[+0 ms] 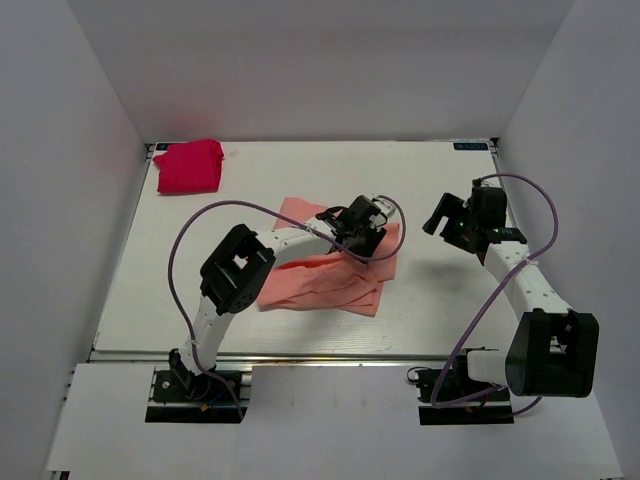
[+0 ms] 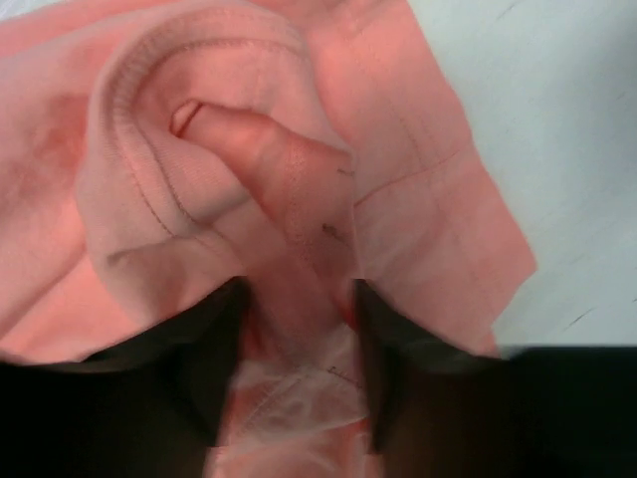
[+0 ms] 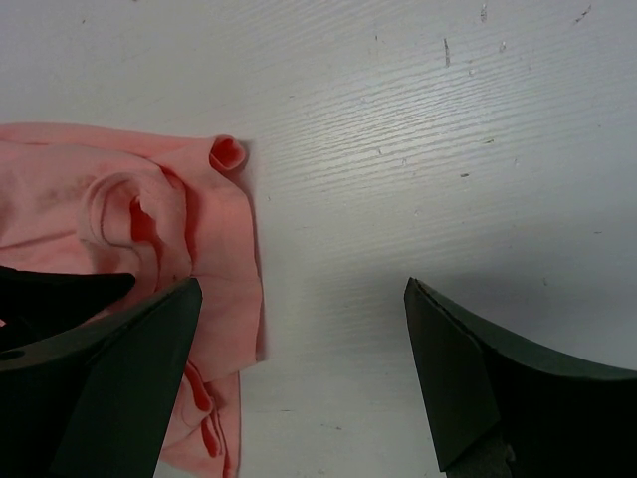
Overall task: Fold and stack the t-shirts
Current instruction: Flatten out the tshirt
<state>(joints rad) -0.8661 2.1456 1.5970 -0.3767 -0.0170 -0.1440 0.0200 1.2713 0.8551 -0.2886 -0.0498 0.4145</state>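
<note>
The left gripper (image 2: pixel 299 334) is closing on a bunched fold of the salmon t-shirt (image 1: pixel 320 285), which lies mid-table (image 1: pixel 300 170), probably to drag it over for a fold; which edge it will grip is unclear. The right gripper (image 3: pixel 301 289) hangs spread and empty beside the cloth. The magenta t-shirt (image 1: pixel 188 166) sits folded at the far-left corner.

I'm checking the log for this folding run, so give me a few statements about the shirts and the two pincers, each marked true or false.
1. The left pincer is closing on a fold of the salmon pink cotton t-shirt. True.
2. The right pincer grips the same shirt. False: it is open over the bare white table, beside the shirt's edge.
3. The magenta-red folded cloth bundle lies at the table's far left corner. True.
4. The pink shirt is stacked on the red bundle. False: they lie apart, with the pink one near the middle.
</note>
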